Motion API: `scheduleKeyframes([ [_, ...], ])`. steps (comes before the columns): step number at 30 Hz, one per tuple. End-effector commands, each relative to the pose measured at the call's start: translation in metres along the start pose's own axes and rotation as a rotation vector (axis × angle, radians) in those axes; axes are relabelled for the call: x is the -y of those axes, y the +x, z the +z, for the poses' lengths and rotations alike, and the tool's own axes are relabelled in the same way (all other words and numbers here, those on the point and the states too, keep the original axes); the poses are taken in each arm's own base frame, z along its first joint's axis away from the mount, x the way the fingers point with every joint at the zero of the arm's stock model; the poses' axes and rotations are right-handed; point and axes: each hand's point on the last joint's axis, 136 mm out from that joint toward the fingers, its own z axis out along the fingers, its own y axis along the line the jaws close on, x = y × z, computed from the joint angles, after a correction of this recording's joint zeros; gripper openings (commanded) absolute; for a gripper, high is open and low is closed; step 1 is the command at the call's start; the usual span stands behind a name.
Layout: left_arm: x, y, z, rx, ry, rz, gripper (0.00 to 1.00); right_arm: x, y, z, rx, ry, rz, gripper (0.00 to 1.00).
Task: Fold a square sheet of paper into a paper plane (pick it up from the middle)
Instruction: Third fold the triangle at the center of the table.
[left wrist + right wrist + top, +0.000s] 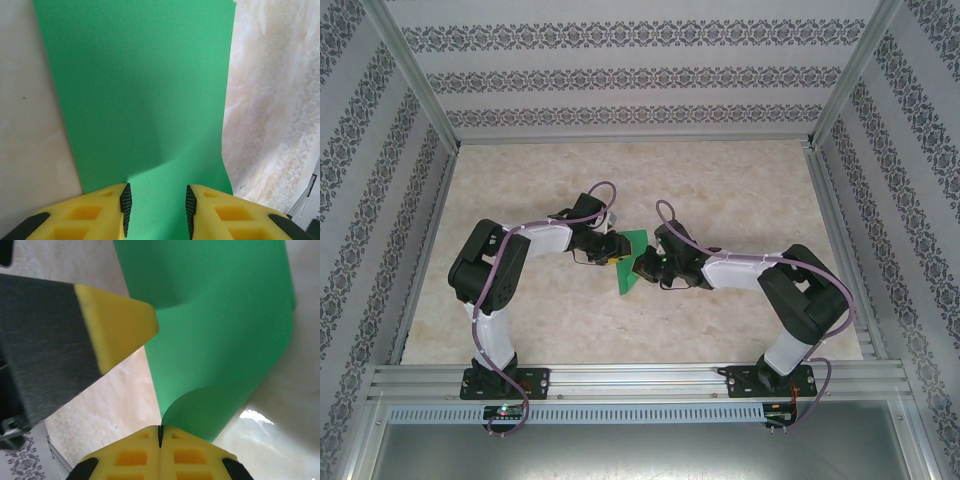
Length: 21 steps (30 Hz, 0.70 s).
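Observation:
The square sheet of paper [631, 272] is bright green and lies mid-table between my two grippers. My left gripper [609, 257] is over its left part. In the left wrist view the sheet [145, 90] spreads flat under the left gripper [156, 200], whose yellow fingers stand apart with nothing pinched between the pads. My right gripper [648, 266] is at the sheet's right edge. In the right wrist view that gripper [161, 429] is shut on the edge of the sheet [215, 330], which curls up off the table. A left gripper finger [120, 325] reaches over the sheet's edge there.
The marble-patterned table [720, 190] is boxed in by patterned walls and aluminium posts. An aluminium rail [640, 380] runs along the near edge, where both arm bases are bolted. Bare tabletop lies behind and to both sides of the arms.

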Motion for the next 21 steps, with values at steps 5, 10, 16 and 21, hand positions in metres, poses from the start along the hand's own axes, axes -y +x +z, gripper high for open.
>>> scheduleKeyframes([
  [5,0.022,-0.026,-0.023,0.119,-0.018,0.044,0.35,-0.01,-0.003,0.014,-0.008,-0.027,-0.068,0.03],
  [10,0.01,-0.028,-0.012,0.094,-0.051,0.02,0.28,-0.011,-0.007,0.019,-0.007,-0.026,-0.083,0.03],
  [16,-0.006,-0.024,-0.004,0.061,-0.107,-0.002,0.23,-0.013,-0.007,0.026,-0.029,-0.036,-0.095,0.03],
  [21,-0.014,-0.02,0.002,0.039,-0.126,-0.016,0.2,-0.013,-0.007,0.029,-0.037,-0.026,-0.104,0.03],
])
